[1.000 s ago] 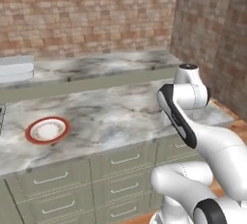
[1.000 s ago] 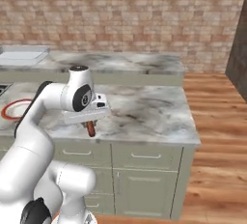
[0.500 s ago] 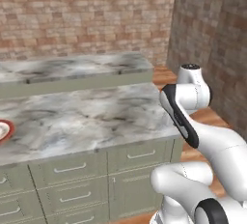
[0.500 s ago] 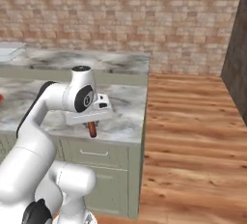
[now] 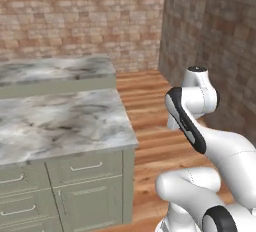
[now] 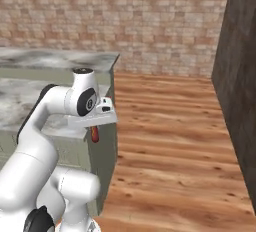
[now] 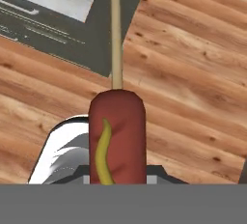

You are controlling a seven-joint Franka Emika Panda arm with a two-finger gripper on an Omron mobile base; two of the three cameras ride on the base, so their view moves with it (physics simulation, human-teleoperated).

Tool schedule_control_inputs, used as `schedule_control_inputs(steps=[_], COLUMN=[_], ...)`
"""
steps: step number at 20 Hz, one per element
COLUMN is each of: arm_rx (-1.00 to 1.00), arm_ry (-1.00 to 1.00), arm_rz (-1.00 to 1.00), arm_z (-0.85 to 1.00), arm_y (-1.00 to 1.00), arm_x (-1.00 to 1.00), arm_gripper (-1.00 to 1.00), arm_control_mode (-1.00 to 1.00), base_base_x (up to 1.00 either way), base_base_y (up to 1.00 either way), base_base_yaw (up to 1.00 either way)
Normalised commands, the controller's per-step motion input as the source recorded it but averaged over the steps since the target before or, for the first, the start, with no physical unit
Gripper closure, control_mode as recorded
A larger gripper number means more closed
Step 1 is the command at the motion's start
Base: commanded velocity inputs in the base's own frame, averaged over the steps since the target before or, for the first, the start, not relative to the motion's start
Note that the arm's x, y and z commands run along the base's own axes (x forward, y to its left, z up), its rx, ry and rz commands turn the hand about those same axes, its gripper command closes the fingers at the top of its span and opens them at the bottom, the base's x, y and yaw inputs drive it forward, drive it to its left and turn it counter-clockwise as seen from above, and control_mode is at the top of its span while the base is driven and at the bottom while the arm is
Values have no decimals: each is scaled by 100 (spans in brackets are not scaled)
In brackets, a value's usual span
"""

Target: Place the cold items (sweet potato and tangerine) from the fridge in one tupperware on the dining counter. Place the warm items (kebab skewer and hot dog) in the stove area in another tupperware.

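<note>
The gripper [image 6: 95, 128] is pinching the hot dog [image 7: 117, 138], which is lying roughly level between the jaws, its pale stick [image 7: 116, 30] pointing away beyond the tip. Wooden floor [image 7: 193, 73] is lying well below it; the counter [image 6: 30, 106] is standing just beside it.

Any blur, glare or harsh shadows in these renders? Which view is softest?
Left base view: even flat light, no glare on the grey-white marbled counter, soft texture. Right base view: the dark wall at right is dim; the red-brown hot dog on a stick under the end effector is small and coarse. Hand view: softest, the hot dog looms close with blurred edges; wooden plank floor has no cast shadow.
</note>
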Motion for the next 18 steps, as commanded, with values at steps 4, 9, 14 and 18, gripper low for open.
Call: schedule_control_inputs(steps=[4, 9, 14, 18], arm_rx=[0, 0, 0, 0], arm_ry=[0, 0, 0, 0], arm_rz=[0, 0, 0, 0], arm_z=[0, 0, 0, 0], arm_y=[0, 0, 0, 0], arm_x=[0, 0, 0, 0], arm_gripper=[100, 100, 100, 100], arm_control_mode=[100, 100, 100, 100], base_base_x=[17, 49, 91, 100], base_base_y=[-100, -100, -58, -24], base_base_yaw=[9, 18, 17, 9])
